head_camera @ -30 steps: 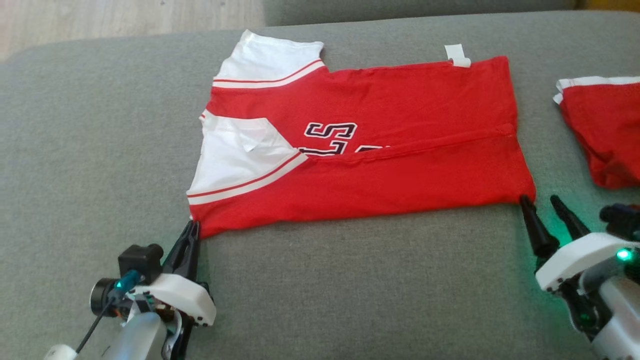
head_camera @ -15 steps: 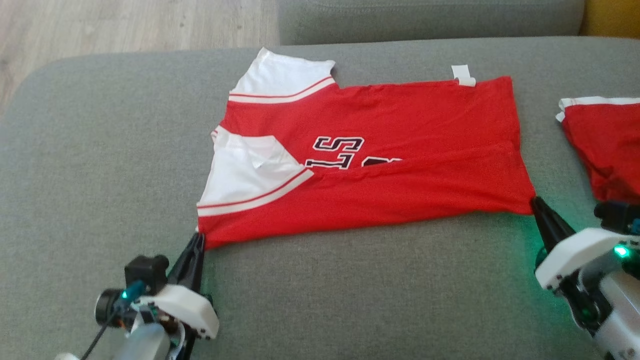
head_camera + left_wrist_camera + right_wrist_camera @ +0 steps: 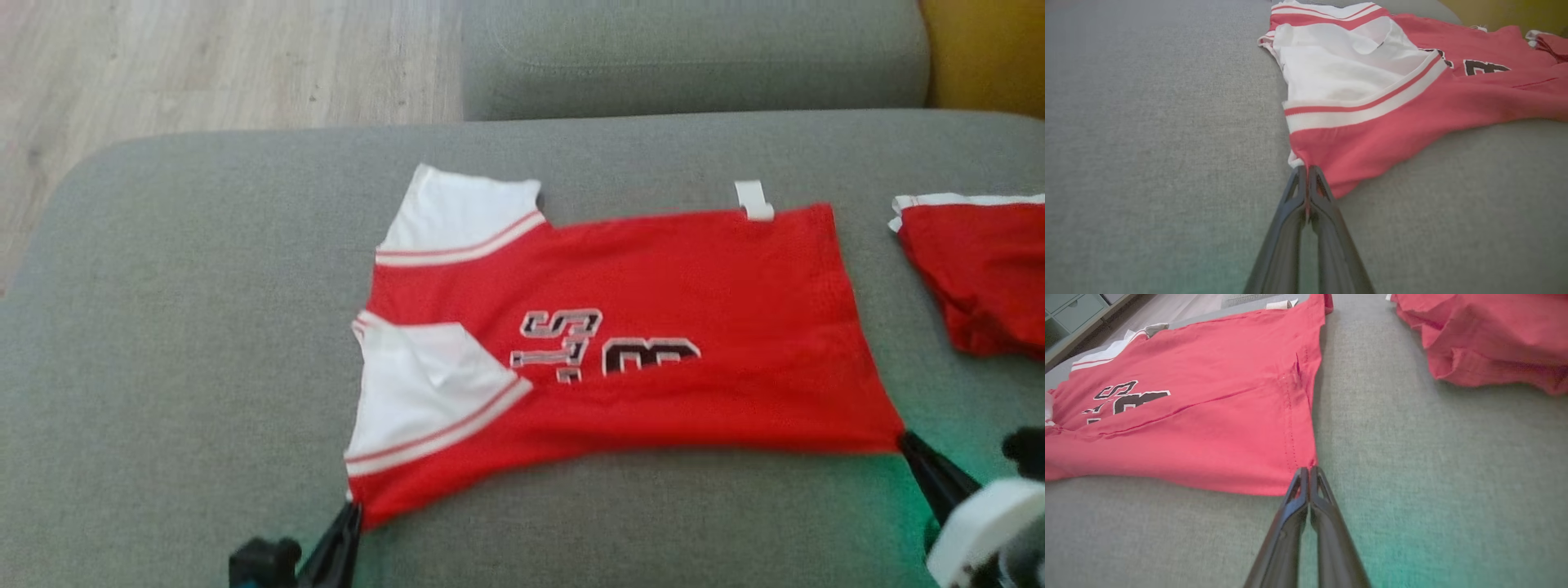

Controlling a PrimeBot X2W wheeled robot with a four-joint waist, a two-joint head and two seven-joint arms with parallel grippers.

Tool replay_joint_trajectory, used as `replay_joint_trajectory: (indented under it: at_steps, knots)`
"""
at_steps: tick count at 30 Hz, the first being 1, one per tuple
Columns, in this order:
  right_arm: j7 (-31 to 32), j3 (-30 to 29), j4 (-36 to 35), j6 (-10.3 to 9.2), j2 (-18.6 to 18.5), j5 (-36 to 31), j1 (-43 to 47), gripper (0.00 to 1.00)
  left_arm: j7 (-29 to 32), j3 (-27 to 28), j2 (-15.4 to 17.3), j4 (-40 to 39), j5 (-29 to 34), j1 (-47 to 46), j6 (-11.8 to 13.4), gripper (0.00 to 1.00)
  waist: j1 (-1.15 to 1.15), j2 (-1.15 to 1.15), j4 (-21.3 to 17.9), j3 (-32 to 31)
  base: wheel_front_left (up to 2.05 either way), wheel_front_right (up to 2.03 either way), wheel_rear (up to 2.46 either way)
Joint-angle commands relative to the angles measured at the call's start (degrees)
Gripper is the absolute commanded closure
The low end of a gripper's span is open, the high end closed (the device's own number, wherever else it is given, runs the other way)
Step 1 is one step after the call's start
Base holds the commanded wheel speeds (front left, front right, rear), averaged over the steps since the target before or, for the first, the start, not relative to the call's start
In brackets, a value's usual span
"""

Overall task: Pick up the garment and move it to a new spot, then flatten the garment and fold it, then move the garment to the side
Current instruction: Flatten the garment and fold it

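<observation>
Your left gripper [image 3: 349, 510] is clamped, fingers together, on the near corner of the red jersey [image 3: 694, 278] below its white sleeve [image 3: 424, 392], at the jersey's 7 o'clock. Your right gripper [image 3: 906, 441] is pinched the same way on the hem corner at 4 o'clock. A second ago the right one stood apart just beside that corner, so that grip is new.

Since then the near flap, which lay folded over the lower half of the print, has been drawn back toward you, and more of the lettering [image 3: 608, 353] is uncovered. The head view has also slid downward; that is partly the camera shifting, but the cloth has travelled toward you too.

I read this as the flattening step under way. The near edge runs between your two grips, though the right wrist view shows a crease across the front and the sleeve looks rumpled. The jersey lies mid-cushion on the grey sofa [image 3: 188, 343], with a second red garment [image 3: 980, 269] well apart at 3 o'clock.

As for writing, black characters edged in white lie sideways. You can make out an "S" and what looks like a "3"; the rest is blurred. A white tag [image 3: 753, 200] sticks out of the far edge at 1 o'clock, with nothing legible on it.
</observation>
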Motion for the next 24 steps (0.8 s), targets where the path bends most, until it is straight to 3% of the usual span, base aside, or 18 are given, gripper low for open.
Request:
replay_joint_trajectory:
  at_steps: [1,4,8,16,17,18,19,20,21,24]
  knots:
    - [-0.95,-0.36,-1.32,0.37,-3.06,0.40,1.12,1.00,0.35,1.60,1.85,-2.68,-0.30,-0.26,0.80,1.00,0.01,0.00,0.25,-0.57,0.00,0.00,0.00]
    - [-1.23,-2.40,-3.74,0.37,-5.39,0.38,5.77,1.00,2.85,1.65,4.88,-10.49,0.46,3.76,3.02,1.00,0.01,0.00,0.65,-1.17,0.00,0.00,0.00]
    - [-0.26,-4.88,-6.17,0.37,-6.42,-0.04,9.57,1.00,5.54,1.88,7.51,-16.36,0.52,6.27,4.12,1.00,0.01,0.00,0.64,-1.39,0.00,0.00,0.00]
    - [3.20,-10.06,-9.68,0.37,-4.06,-1.97,14.09,1.00,10.47,0.40,8.93,-20.18,-0.30,8.83,4.49,1.00,0.01,0.00,-0.02,-0.92,0.00,0.00,0.00]
    - [3.41,-11.31,-9.54,0.37,-3.37,-2.16,14.47,0.40,10.41,0.45,8.91,-20.47,-0.03,8.72,4.92,1.00,0.01,0.00,-0.03,-0.84,0.00,0.00,0.00]
    - [3.61,-12.14,-9.85,0.37,-2.78,-2.69,14.78,0.00,10.39,0.46,8.83,-20.64,0.07,8.65,5.21,0.96,0.01,0.00,-0.06,-0.81,0.00,0.00,0.00]
    - [3.59,-12.95,-10.20,0.37,-2.23,-3.09,15.11,0.00,10.51,0.43,8.77,-20.71,0.05,8.60,5.35,0.71,0.01,0.00,-0.11,-0.82,0.00,0.00,0.00]
    - [3.41,-13.71,-10.53,0.37,-1.78,-3.43,15.41,0.00,10.48,0.49,8.84,-20.78,0.25,8.37,5.57,0.20,0.01,0.00,-0.19,-0.82,0.00,0.00,0.00]
    - [3.27,-14.20,-11.16,0.37,-1.45,-3.90,15.63,0.00,10.30,0.61,8.94,-20.89,0.47,8.10,5.79,0.00,0.01,0.00,-0.30,-0.74,0.00,0.00,0.00]
    - [2.43,-16.32,-13.14,0.37,-0.60,-5.42,15.81,0.00,9.99,1.46,9.58,-20.92,0.99,6.46,6.30,0.00,0.01,0.00,-0.71,-0.28,0.00,0.00,0.00]
